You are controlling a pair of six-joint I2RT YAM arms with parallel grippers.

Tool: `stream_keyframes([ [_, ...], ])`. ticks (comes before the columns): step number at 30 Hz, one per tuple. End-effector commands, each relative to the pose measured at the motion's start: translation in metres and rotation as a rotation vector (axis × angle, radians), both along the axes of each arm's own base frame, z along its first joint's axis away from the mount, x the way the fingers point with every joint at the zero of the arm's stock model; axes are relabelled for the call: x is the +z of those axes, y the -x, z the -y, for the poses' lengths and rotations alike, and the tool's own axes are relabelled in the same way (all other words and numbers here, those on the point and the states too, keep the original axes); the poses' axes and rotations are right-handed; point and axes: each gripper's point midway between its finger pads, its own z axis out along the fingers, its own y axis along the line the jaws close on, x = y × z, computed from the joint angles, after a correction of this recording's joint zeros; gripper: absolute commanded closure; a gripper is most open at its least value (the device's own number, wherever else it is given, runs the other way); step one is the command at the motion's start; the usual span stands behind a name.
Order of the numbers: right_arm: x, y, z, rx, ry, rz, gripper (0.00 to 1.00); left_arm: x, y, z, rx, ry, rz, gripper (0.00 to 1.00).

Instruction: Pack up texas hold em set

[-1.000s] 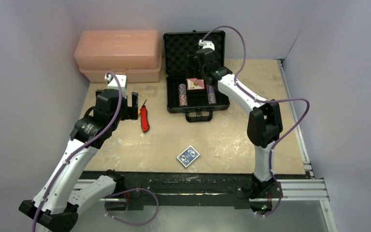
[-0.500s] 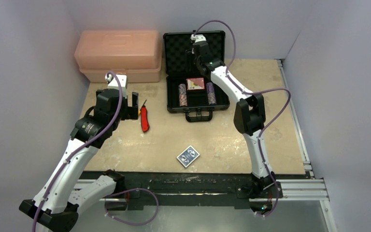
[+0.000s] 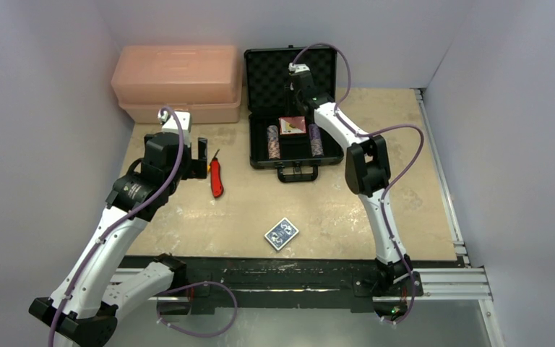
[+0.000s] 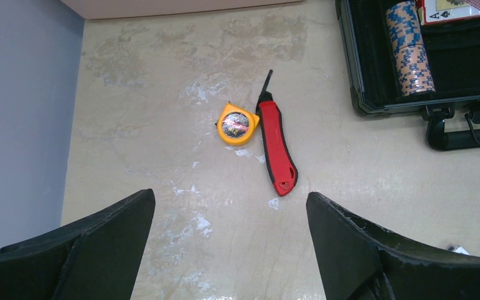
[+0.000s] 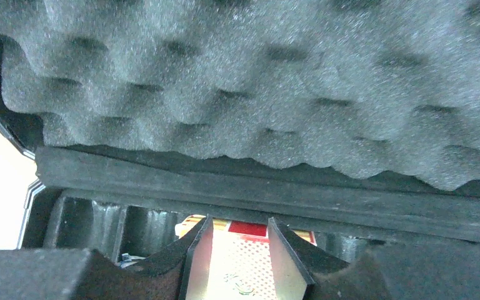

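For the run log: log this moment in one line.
left pincer: open, empty | right pincer: empty, facing lid foam | red deck, chip stacks: in briefcase | blue deck: on table

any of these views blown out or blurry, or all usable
Right wrist: close on the foam lining, grainy, with the left edge blown out white and the red card deck low in frame washed pale. Left wrist: sharp, evenly lit, the red utility knife crisp. Top external: clear, soft shadows only.
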Motion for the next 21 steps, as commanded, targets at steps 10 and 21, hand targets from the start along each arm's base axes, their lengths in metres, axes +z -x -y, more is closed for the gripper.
stream_keyframes([
  [10, -0.016, 0.000, -0.006, 0.017, -0.023, -0.027, 0.66, 0.008, -0.005, -0.001, 0.003, 0.001, 0.036, 0.09],
  [21, -0.042, 0.008, -0.002, 0.015, 0.001, -0.082, 0.67, 0.009, -0.005, -0.002, 0.003, 0.003, 0.040, 0.09],
])
